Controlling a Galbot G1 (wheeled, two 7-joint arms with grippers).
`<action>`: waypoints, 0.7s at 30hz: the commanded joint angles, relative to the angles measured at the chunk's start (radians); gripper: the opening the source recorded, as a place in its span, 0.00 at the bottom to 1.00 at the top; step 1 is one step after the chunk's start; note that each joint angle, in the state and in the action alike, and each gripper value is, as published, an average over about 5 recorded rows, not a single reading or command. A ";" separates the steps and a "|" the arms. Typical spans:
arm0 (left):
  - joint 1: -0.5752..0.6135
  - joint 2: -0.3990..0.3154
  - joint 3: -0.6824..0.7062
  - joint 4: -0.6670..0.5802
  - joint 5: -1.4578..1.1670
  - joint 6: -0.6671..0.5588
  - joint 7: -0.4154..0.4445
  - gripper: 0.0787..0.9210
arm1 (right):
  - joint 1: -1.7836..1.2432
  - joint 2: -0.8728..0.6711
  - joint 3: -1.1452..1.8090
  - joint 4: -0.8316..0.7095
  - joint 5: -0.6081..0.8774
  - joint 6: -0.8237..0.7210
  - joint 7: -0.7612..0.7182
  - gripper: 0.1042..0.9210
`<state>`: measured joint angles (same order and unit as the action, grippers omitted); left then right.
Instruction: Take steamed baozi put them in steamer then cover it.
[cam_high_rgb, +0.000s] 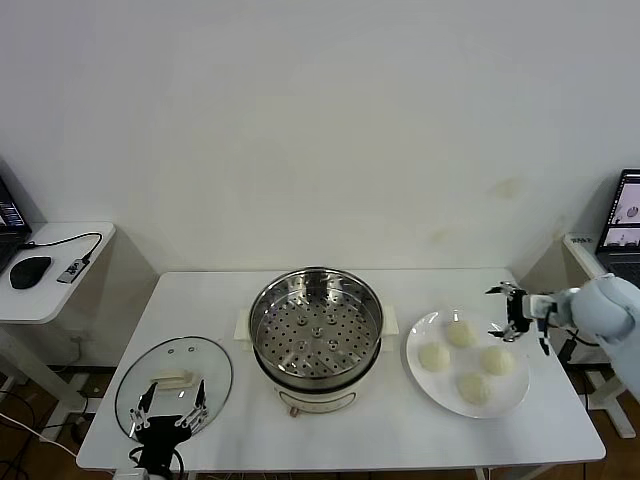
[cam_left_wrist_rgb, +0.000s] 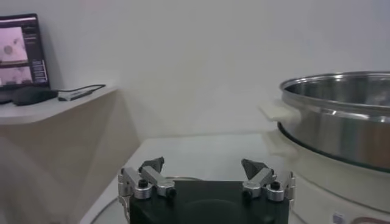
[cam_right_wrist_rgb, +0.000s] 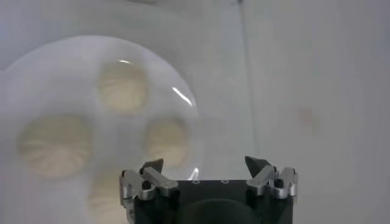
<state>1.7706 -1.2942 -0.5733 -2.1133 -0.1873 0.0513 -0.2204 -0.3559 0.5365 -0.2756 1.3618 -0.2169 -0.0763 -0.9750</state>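
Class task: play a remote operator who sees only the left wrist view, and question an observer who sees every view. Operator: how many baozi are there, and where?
Observer: Four steamed baozi lie on a white plate, on the steamer's right.
Operator: Is the steamer loaded?
Observer: No, its perforated tray is bare.
Operator: Where is the right gripper?
Observer: The right gripper hovers open by the plate's far right edge.

Right gripper, fingers spread, above four baozi on plate.
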 joint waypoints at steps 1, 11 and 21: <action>-0.003 0.000 -0.016 0.001 0.009 0.004 -0.010 0.88 | 0.308 0.089 -0.372 -0.216 0.005 0.013 -0.128 0.88; -0.003 -0.001 -0.030 0.002 0.011 0.005 -0.009 0.88 | 0.272 0.203 -0.374 -0.316 -0.056 0.025 -0.081 0.88; -0.008 0.002 -0.039 0.011 0.011 0.002 -0.010 0.88 | 0.246 0.238 -0.356 -0.348 -0.072 0.011 -0.052 0.88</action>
<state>1.7676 -1.2926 -0.6100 -2.1057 -0.1782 0.0542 -0.2279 -0.1375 0.7284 -0.5891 1.0748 -0.2769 -0.0653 -1.0294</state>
